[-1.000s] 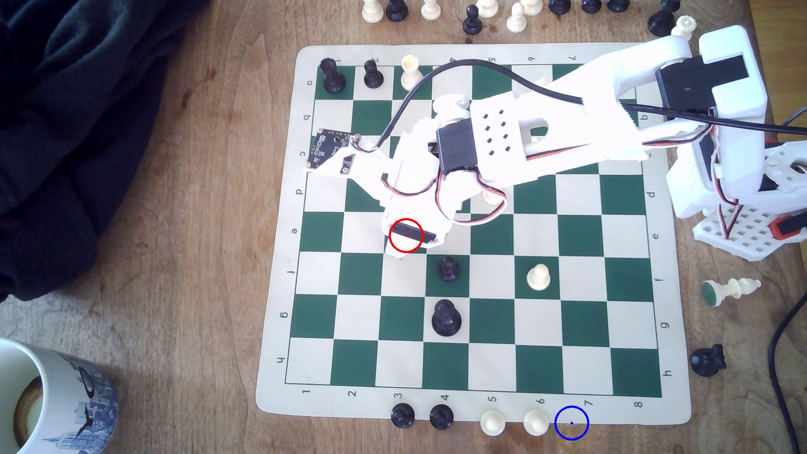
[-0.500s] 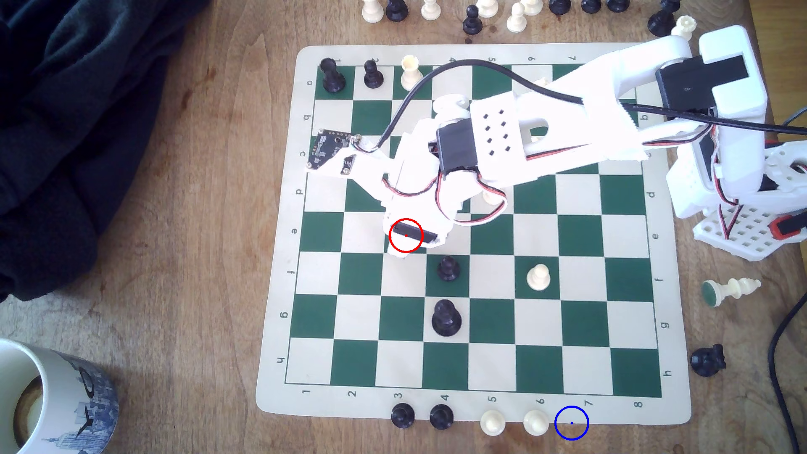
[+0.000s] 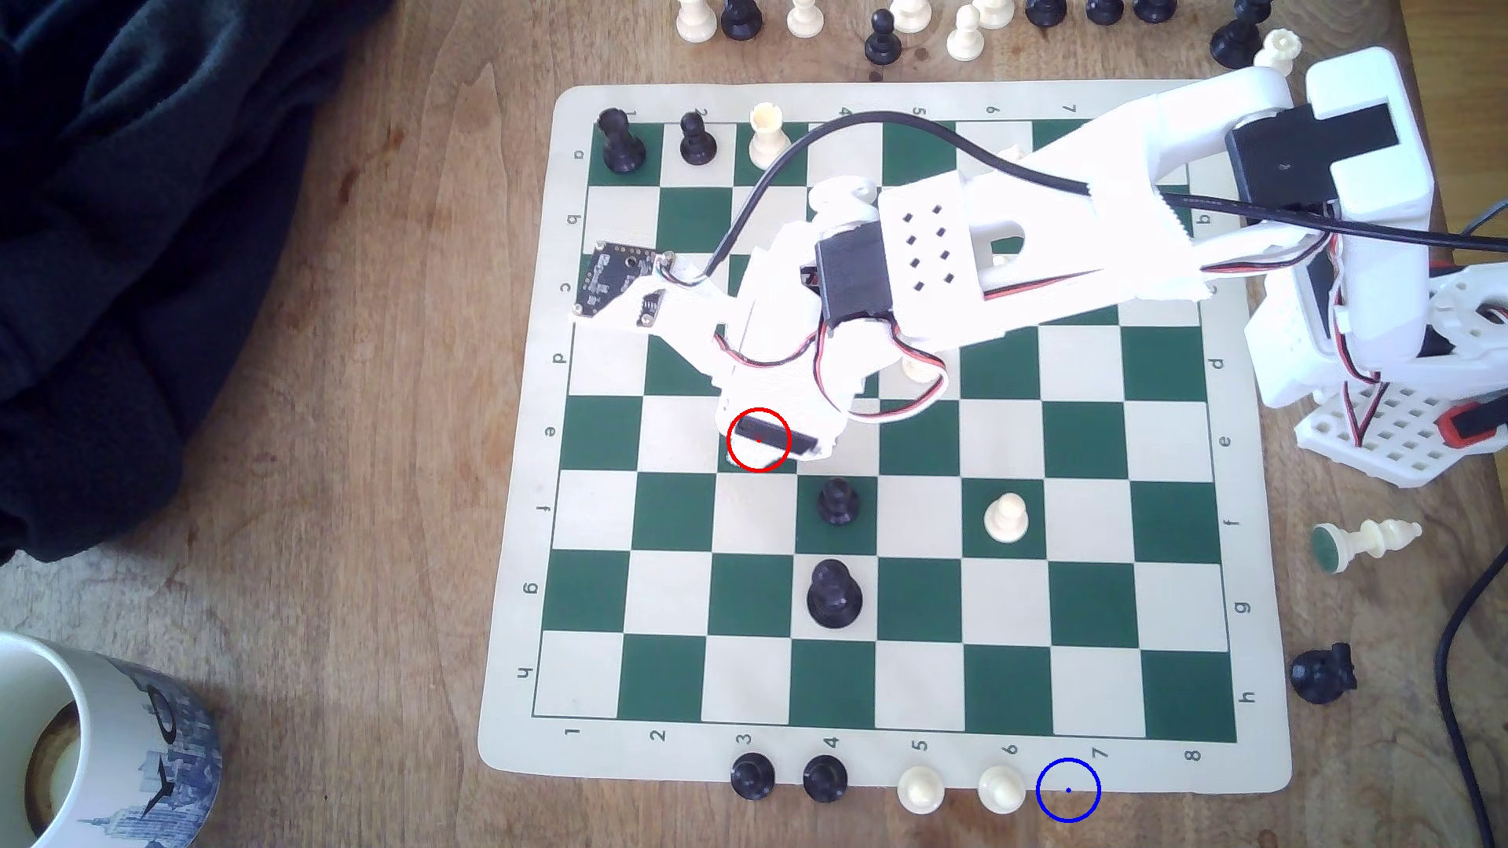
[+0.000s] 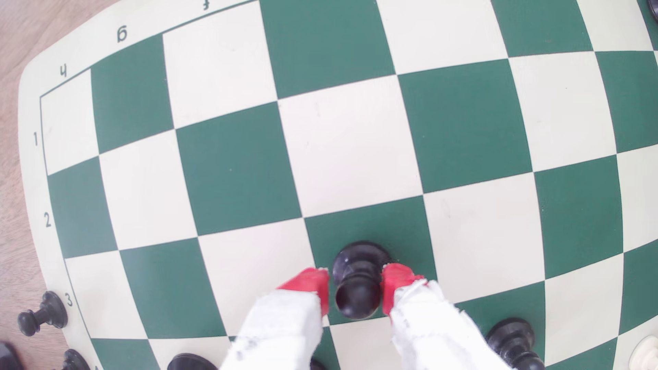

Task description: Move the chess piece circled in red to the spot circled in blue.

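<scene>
1. Right now the gripper (image 4: 356,290) straddles the black pawn (image 4: 357,281) — one red-tipped finger (image 4: 309,284) on each side of its neck, close in. Whether the tips press the pawn or sit just off it, I cannot tell from the wrist view.
2. That pawn stands upright on a green square of the chess mat (image 3: 522,571), its round base flat on the square.
3. From the exterior view the arm (image 3: 1020,236) reaches across the mat from the exterior view's right, and its wrist covers the pawn; the red ring (image 3: 758,439) sits over the wrist's end, on the mat's row e.
4. Just past the red ring, toward the mat's numbered edge, stands a second black pawn (image 3: 837,501), and further the same way a taller black piece (image 3: 833,594).
5. A cream pawn (image 3: 1006,518) stands on the mat well to the exterior view's right of that second black pawn.
6. The blue ring (image 3: 1068,789) lies at the mat's numbered edge, near the 7, half on cream border and half on the wooden table (image 3: 367,489).
7. Beside the blue ring, along that same edge, stand two cream pawns (image 3: 960,788) and then two black ones (image 3: 788,776) — all in a row.
8. A mug (image 3: 90,750) sits off the mat's corner by the 1, well apart from it.
</scene>
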Tool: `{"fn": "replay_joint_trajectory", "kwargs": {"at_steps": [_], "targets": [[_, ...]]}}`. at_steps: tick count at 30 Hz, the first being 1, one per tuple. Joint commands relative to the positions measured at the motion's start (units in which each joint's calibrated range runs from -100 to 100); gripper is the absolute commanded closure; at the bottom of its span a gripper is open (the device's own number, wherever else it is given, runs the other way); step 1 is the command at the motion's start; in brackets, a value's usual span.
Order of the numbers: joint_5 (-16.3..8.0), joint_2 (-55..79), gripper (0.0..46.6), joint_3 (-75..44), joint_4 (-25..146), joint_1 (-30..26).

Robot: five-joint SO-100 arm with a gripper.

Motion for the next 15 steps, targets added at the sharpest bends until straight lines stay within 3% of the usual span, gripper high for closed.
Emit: {"fn": "replay_joint_trajectory", "kwargs": {"at_steps": [1, 10, 15], "targets": [[0.2, -1.4, 40.8, -4.5, 0.4, -0.4], [0.3, -3.8, 43.3, -5.0, 1.3, 0.2], [0.4, -14.8, 43.5, -6.6, 6.5, 1.6]]}}
